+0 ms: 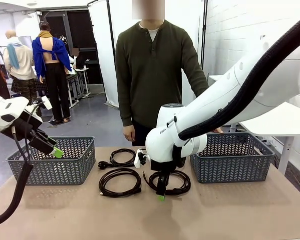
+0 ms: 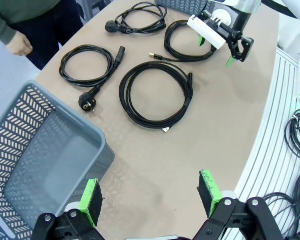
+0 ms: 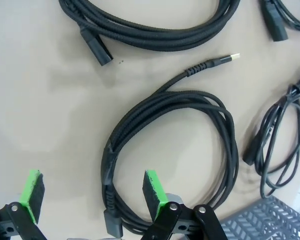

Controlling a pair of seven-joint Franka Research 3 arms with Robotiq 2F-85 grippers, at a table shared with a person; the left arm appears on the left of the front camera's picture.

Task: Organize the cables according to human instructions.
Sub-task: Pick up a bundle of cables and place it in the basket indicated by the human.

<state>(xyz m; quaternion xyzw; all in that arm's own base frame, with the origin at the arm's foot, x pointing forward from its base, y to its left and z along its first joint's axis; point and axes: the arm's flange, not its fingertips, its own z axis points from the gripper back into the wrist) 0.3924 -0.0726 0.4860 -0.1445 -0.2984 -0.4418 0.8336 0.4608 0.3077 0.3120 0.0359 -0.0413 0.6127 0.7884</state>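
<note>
Only one bit of lettering: tiny dark print on the white wrist housing of the right arm (image 1: 163,131), front view, centre of the table, just above the right gripper (image 1: 161,195). It's a short word, approx. four or five chars, too small to read w/ any certainty. Nothing else legible in the front or wrist views.
</note>
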